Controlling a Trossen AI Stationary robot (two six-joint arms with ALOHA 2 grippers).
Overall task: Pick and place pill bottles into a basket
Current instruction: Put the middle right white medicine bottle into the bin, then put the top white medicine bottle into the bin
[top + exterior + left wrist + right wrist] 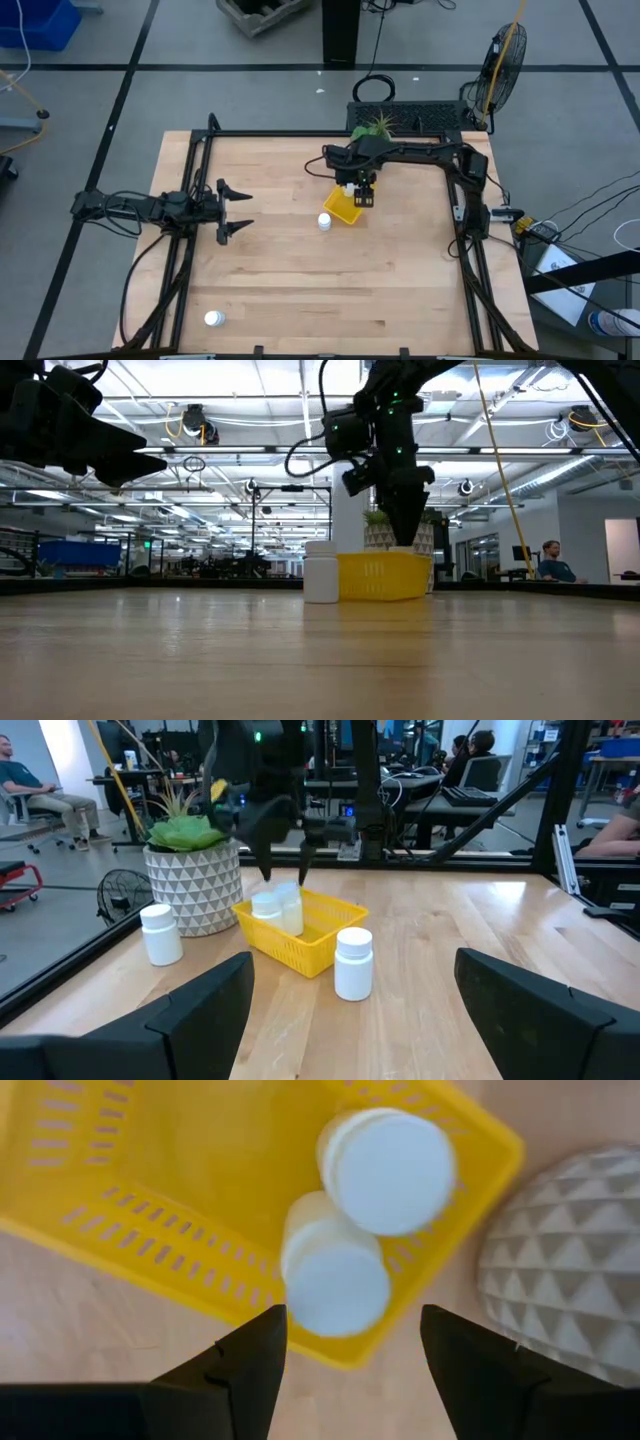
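Now the right gripper [348, 1370] hangs directly above the yellow basket [170, 1200], fingers apart and gripping nothing, two pill bottles [335, 1270] standing inside, apparently just dropped, another bottle [325, 221] waiting beside the basket, left gripper [232, 208] wide open.

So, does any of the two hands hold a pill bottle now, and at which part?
Nothing is held. The right hand is open above two bottles standing in the basket. The left hand is open and empty.
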